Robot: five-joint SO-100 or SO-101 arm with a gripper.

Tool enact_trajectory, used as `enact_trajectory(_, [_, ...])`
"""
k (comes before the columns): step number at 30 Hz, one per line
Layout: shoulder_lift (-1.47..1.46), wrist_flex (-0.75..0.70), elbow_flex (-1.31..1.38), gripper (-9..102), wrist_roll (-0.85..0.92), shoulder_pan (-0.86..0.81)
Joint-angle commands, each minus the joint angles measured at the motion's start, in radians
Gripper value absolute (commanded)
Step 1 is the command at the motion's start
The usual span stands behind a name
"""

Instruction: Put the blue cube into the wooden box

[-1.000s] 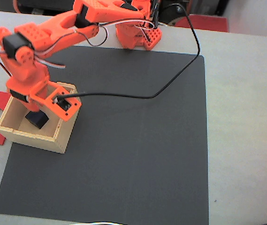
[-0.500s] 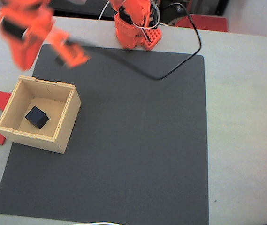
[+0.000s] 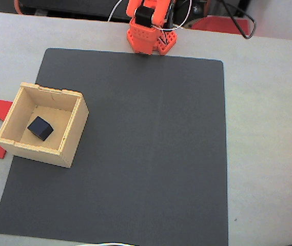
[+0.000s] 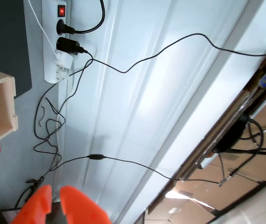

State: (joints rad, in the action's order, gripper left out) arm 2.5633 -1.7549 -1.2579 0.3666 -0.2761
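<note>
Grey tabletop [image 3: 269, 128] carries a dark mat [image 3: 146, 154], with the orange arm's base [image 3: 148, 31] at the far edge. Risk looks small: the loose black cable [image 3: 240, 23] could snag if the arm swings out. Toward the left, the wooden box [image 3: 71, 133] holds the blue cube [image 3: 40, 128], resting on its floor. In the wrist view the gripper [image 4: 53, 196] points away from the table, its orange tips nearly together, gripping nothing.

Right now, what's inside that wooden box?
The blue cube sits on the floor of the wooden box, near its left wall in the fixed view. Nothing else shows inside; the floor beneath it is hidden.
</note>
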Motion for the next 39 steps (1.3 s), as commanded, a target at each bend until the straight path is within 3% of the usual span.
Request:
enact_trajectory(1, [0.199, 0.08, -0.16, 0, 0.025, 0.002])
enact_trajectory(12, [0.775, 0.236, -0.699, 0, 0.133, 0.114])
enact_trajectory(20, [0.775, 0.407, -1.104, 0, 0.089, 0.169])
enact_trajectory(27, [0.775, 0.457, -1.499, 0, 0.078, 0.218])
enact_trajectory(39, [0.775, 0.489, -1.741, 0, -0.097, 0.202])
